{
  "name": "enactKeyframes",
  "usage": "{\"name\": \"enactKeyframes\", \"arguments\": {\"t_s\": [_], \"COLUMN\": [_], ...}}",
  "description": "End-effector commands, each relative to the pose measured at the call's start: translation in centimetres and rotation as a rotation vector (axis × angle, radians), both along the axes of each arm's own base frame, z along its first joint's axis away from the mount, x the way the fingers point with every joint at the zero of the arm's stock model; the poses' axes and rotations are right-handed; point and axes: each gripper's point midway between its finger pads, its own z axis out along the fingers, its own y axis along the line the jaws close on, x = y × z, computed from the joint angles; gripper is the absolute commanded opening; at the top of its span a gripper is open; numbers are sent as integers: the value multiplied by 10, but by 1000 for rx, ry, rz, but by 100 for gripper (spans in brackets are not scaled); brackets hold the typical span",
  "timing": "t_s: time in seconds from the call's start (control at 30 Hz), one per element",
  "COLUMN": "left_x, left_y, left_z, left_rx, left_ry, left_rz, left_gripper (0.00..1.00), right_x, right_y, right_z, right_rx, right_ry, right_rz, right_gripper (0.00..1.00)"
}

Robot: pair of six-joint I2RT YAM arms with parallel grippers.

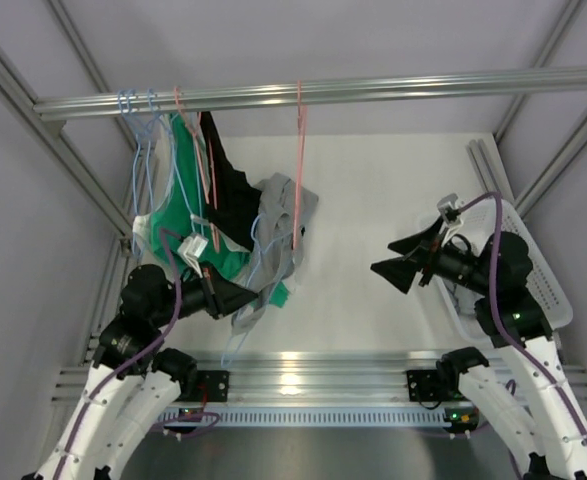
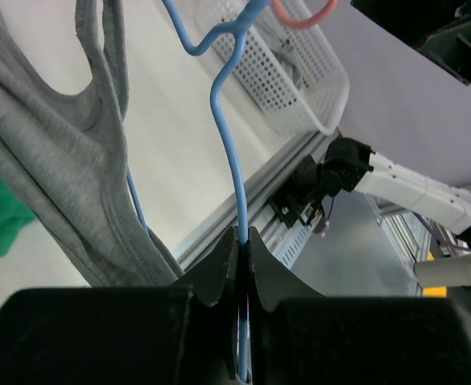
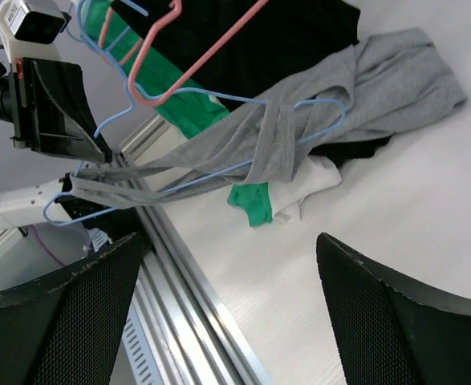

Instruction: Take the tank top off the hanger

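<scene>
- tank top (image 3: 363,88): plain heather grey, no print.
- light blue hanger (image 2: 238,208): pale sky-blue wire, one colour throughout.
- pink hanger (image 1: 299,170): coral pink, at twelve o'clock of the clothes pile in the top view.
- green garment (image 1: 178,215): bright emerald, at nine o'clock of the pile.
- black garment (image 1: 228,190): solid black.
- white garment (image 3: 315,180): plain white.
- basket (image 1: 543,270): white, patterned with rows of small holes, at three o'clock.
- desk (image 1: 373,200): off-white.
- rail (image 1: 373,88): silver metal.
- left fingers (image 2: 219,273): matte black.
- right fingers (image 3: 379,313): black with a fine mesh texture.
- cable (image 1: 177,295): purple.
</scene>
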Motion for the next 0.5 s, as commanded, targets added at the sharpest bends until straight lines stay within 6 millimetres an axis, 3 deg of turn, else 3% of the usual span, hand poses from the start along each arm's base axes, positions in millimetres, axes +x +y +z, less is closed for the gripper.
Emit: {"name": "enactKeyframes", "arguments": {"t_s": [0.0, 0.07, 0.27, 0.47], "left_x": [-17, -20, -55, -71], "left_y": [-9, -8, -11, -12], "left_z": [-10, -13, 7, 4], "left_rx": [-60, -66, -96, -117], "left_ry": [53, 52, -40, -9], "left_rz": [-94, -99, -260, -340], "left_gripper": [0, 0, 0, 0], "right_x": [7, 11, 4, -4], "right_y": [6, 7, 28, 64], "right_z": [-15, -31, -56, -55], "right_rx": [-3, -20, 14, 46], "right_ry": [15, 44, 81, 10], "right_rz": [-22, -46, -7, 6], "right_gripper": [87, 86, 82, 74]}}
